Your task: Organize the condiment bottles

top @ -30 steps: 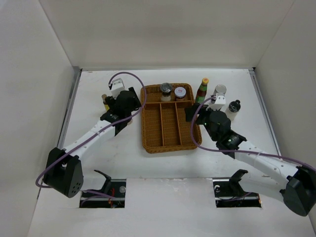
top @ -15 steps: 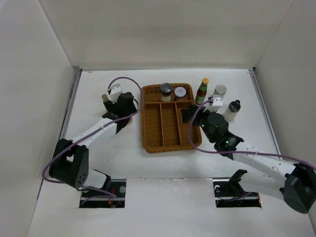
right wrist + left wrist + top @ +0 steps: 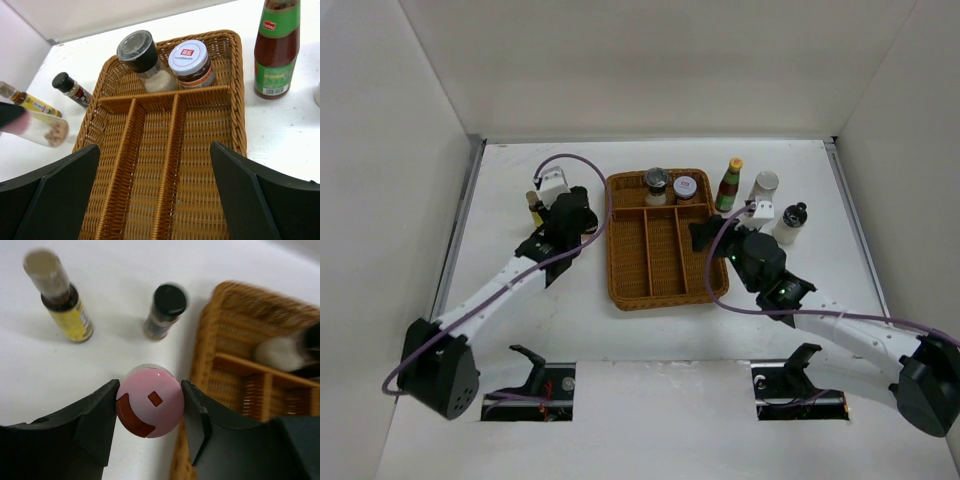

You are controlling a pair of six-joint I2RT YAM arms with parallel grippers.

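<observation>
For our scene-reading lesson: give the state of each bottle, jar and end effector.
Left end effector, shut on pink-lidded jar.
Right end effector, open over wicker tray.
Yellow-labelled bottle, upright.
Black-capped bottle, upright.
Red sauce bottle, upright.
Dark-topped grinder, upright in tray.
White-lidded jar, upright in tray.
Silver-lidded shaker, upright.
Black-topped white bottle, upright.

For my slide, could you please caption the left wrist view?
Left tool clamps the round pink-lidded jar beside the brown wicker divided tray.

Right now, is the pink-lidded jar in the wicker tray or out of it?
Out: the left gripper holds the pink-lidded jar beside the tray, outside its rim.
</observation>
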